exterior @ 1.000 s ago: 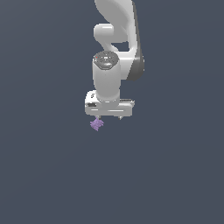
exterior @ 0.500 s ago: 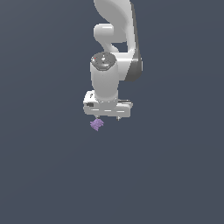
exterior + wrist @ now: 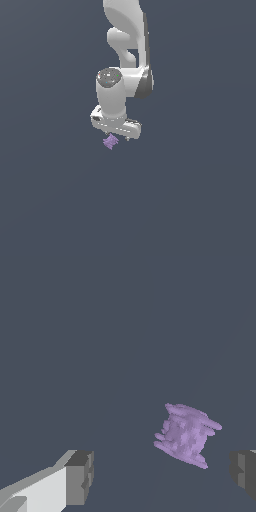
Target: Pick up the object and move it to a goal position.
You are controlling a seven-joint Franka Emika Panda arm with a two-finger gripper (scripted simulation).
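The object [image 3: 110, 142] is a small light-purple ridged lump lying on the dark grey floor. In the wrist view, the object [image 3: 186, 433] shows as a spool-like shape with jagged rims. My white gripper [image 3: 115, 135] hangs just above the object, slightly toward the exterior view's right of it. In the wrist view my gripper [image 3: 162, 476] is open and empty. The object lies between the two dark fingertips [image 3: 80, 478], nearer the far one. The fingers do not touch it.
The white arm [image 3: 127, 45] rises from the gripper to the top of the exterior view. The plain dark grey floor [image 3: 200, 200] surrounds the object on all sides; no other object shows.
The wrist and hand have shifted a little toward the exterior view's left and turned, so the hand now sits tilted over the object. The object has not moved.
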